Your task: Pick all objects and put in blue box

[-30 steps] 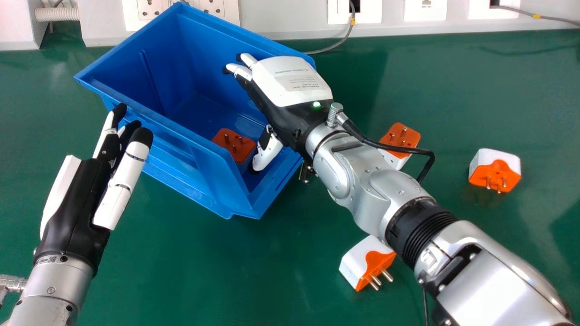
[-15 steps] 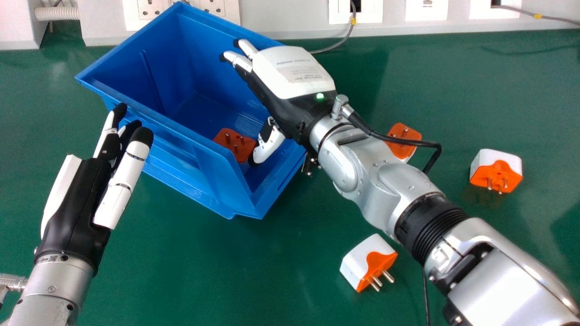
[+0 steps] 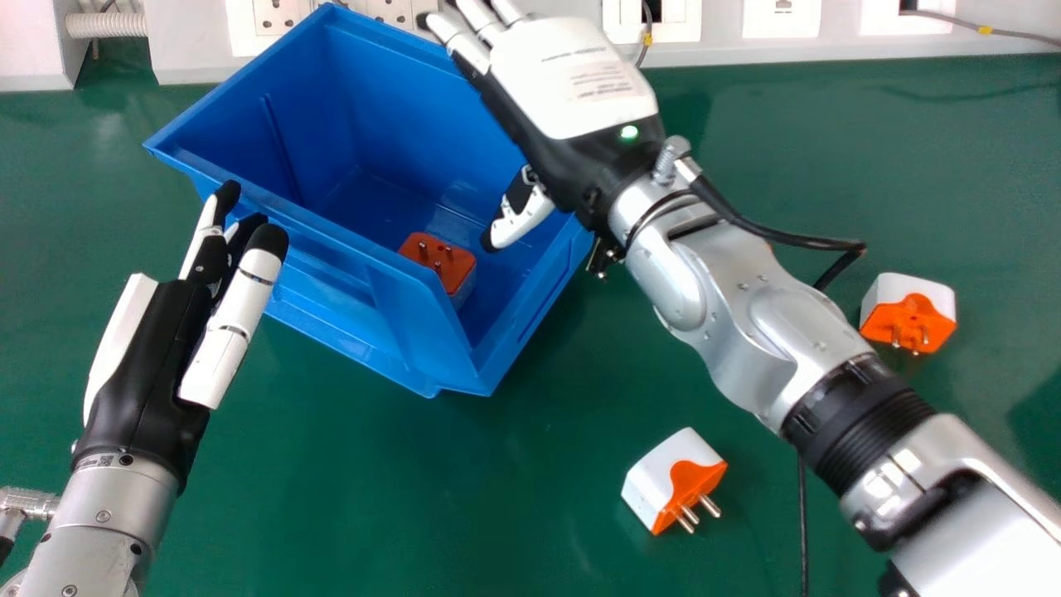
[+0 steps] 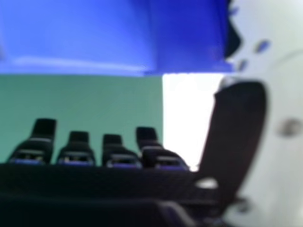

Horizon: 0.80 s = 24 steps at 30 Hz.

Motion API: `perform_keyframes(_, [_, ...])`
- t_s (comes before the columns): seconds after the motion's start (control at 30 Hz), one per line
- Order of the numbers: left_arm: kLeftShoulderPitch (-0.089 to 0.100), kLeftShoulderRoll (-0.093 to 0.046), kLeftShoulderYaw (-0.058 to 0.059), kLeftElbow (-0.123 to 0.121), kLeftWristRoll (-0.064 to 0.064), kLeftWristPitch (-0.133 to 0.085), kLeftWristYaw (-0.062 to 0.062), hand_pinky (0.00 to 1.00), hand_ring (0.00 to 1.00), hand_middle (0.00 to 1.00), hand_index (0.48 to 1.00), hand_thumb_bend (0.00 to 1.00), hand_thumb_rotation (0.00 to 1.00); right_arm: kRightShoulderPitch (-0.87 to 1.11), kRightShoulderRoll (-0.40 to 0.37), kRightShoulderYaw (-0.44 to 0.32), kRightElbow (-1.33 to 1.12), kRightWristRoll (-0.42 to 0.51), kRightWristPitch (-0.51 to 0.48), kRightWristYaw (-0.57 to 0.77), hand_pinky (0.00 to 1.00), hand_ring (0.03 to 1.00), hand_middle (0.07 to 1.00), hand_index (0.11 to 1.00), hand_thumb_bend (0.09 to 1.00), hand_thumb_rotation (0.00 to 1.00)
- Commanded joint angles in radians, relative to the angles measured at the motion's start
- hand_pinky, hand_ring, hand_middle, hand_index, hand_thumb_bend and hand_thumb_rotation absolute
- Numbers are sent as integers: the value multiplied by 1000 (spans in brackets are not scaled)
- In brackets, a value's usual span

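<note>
Right hand (image 3: pixel 572 91), open and empty, hides the far-right rim of the smooth, angular blue box (image 3: pixel 398 157); its fingertips (image 3: pixel 435 23) are partly cut off.

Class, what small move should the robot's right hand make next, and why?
Probably draw the right hand back from the blue box's edge toward the nearer adapter: the hand is open and holds nothing, one adapter lies inside the box, and this one sits outside on the table.
</note>
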Motion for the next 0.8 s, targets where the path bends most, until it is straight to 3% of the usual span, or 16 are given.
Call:
perform_keyframes(0.0, [-12,9,-3,-12,3,-4,1,883,951,960,999,461,1000,27,-13,-32,-97,9,20,13,924,1000,1000,942,838,81])
perform_keyframes(0.13, [-14,10,-2,-13,0,-4,-1,882,951,960,1000,461,1000,129,-30,-77,-258,9,56,13,925,1000,1000,945,835,92])
perform_keyframes(0.27, [-16,11,3,3,-8,-14,-5,884,952,962,1000,468,1000,248,-39,-116,-425,-17,115,7,945,1000,1000,940,834,106])
perform_keyframes(0.53, [-15,13,17,27,-22,-32,-13,891,957,964,1000,491,1000,505,-55,-167,-739,-132,262,26,988,1000,1000,976,810,154])
perform_keyframes(0.77, [2,12,29,4,-37,-25,-19,898,962,966,1000,504,1000,700,-63,-192,-905,-204,330,61,999,1000,1000,996,794,208])
